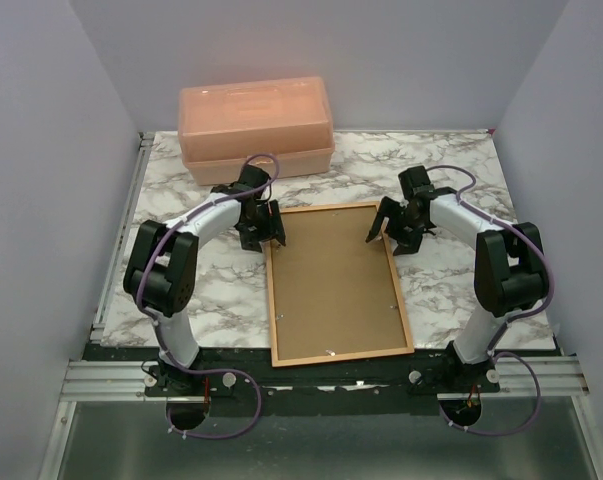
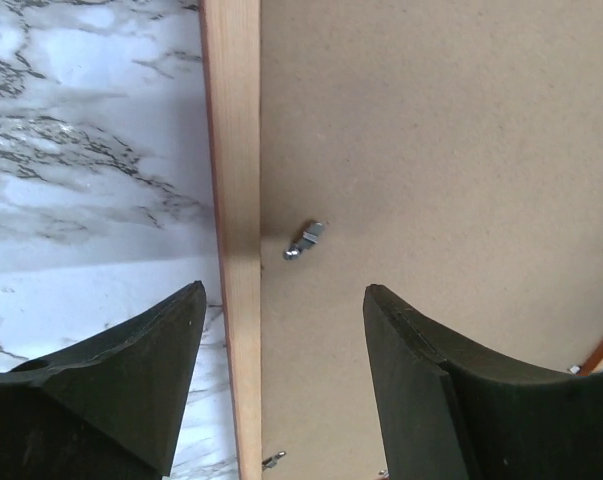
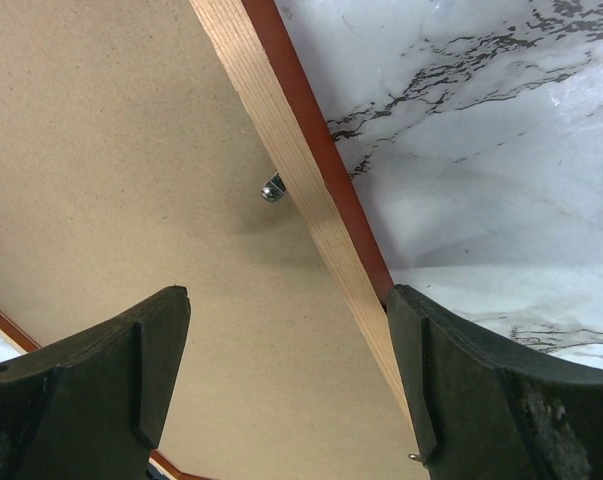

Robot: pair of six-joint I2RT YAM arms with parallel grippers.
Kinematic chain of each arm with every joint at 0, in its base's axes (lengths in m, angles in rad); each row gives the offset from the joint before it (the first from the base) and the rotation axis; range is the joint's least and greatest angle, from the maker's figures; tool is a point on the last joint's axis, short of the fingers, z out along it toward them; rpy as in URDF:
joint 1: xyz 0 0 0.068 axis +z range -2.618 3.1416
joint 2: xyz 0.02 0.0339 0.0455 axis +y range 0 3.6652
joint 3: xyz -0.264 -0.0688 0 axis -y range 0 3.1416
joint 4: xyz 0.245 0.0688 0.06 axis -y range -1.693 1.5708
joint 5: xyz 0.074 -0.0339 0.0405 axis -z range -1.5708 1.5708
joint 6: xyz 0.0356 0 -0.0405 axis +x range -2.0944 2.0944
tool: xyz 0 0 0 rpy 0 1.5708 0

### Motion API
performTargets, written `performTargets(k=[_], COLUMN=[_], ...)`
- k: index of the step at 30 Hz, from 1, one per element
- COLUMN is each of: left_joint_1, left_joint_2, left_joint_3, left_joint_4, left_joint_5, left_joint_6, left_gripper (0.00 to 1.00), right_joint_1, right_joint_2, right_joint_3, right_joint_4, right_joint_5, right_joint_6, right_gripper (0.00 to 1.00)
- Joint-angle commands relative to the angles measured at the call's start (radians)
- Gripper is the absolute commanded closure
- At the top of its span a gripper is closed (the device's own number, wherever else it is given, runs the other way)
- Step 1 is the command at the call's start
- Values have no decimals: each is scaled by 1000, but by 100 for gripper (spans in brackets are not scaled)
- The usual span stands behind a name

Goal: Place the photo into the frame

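Centrally in the top view lies one frame [image 1: 341, 357], its pale tan back up and reddish-brown showing at the outer edge. It holds one brown backing board [image 1: 331, 285] on the marble table [image 1: 441, 280]. Two grippers sit at its upper corners. The left gripper [image 1: 266, 235] is released, its jaws apart astride the left rail. The right gripper [image 1: 389, 230] is likewise released, astride the right rail. Each wrist view shows two small metal tabs [image 2: 306, 240] beside the rail. One peach plastic box [image 1: 256, 120] stands at the upper left, lid closed, contents unreadable.
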Motion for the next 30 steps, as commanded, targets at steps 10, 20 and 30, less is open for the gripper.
performTargets(k=[10,20,30], left_joint_1=[-48,-63,-57], left_joint_2=[134,194,243], left_joint_3=[153,179,221], left_joint_4=[-94,-132,-151], left_joint_5=[-134,-229,-247], left_joint_6=[40,16,5], left_gripper=[37,48,92], right_joint_1=[-7,-7,-7], right_joint_2=[28,38,42], right_joint_3=[-14,-22,-28], right_joint_4=[19,32,36], right_joint_5=[-49,-67,-81], right_joint_6=[-10,-12,-19], right_gripper=[13,13,13])
